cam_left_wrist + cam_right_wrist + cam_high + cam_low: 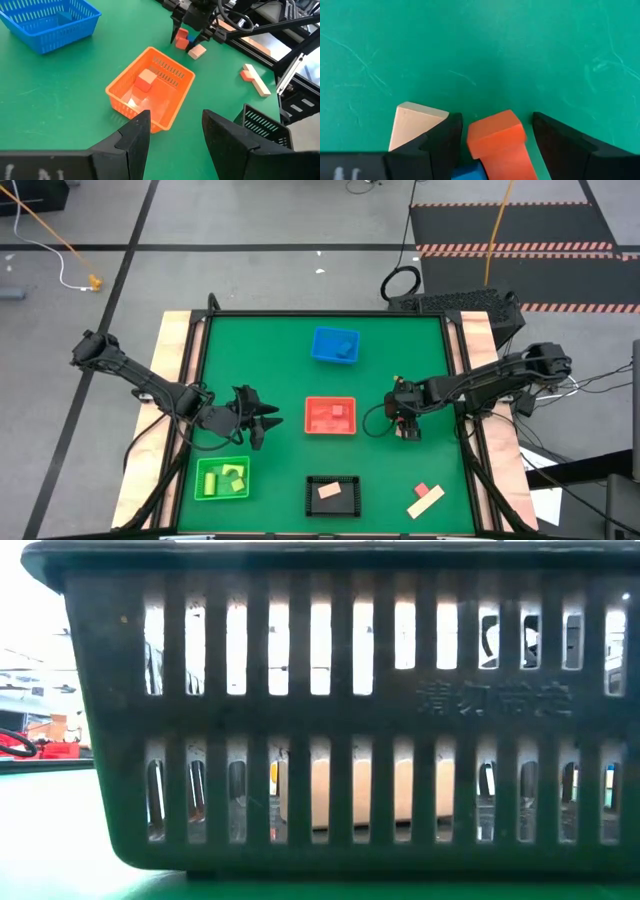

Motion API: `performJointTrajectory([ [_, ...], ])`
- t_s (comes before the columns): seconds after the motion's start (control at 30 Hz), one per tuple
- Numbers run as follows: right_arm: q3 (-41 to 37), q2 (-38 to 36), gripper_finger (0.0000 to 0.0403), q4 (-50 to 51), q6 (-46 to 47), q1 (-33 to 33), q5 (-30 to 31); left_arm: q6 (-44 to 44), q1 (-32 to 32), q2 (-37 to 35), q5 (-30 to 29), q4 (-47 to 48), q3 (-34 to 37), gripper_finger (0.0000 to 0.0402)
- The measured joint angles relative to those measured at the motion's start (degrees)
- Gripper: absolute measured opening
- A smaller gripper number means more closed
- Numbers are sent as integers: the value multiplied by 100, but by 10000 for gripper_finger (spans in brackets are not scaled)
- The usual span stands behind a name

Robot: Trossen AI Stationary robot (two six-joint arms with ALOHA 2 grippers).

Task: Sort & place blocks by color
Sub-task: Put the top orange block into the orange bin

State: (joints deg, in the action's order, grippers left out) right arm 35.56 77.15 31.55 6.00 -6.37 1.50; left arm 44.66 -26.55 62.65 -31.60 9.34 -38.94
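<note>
Red-orange block (pixel 496 135) sits between the right gripper's (pixel 492 137) spread fingers.

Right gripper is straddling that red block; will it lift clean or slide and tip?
The red block looks rigid with flat faces, so it probably won't roll. It likely lifts straight between the right gripper fingers. A blue block touches it and the tan block is close; both may shift.

Open tabletop (pixel 270 350) is left betw. blue bin (pixel 335 346) & red bin (pixel 330 416); front blocked by black bin (pixel 332 495).
</note>
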Motion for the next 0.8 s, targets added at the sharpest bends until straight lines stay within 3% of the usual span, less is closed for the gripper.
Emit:
performJointTrajectory([
  [0.17, 17, 215, 209, 9, -114, 0, -12, 1, 0, 0, 1, 0, 0, 179],
  [0.37, 8, 169, 121, 11, -58, -2, 6, -28, 0, 0, 1, 2, 0, 179],
  [0.67, 179, 191, 121, 13, -152, -4, 285, -103, 0, 0, 1, 8, 0, 179],
  [0.8, 543, 200, 121, -227, -518, 9, 1109, -103, 0, 0, 1, 9, -2, 179],
])
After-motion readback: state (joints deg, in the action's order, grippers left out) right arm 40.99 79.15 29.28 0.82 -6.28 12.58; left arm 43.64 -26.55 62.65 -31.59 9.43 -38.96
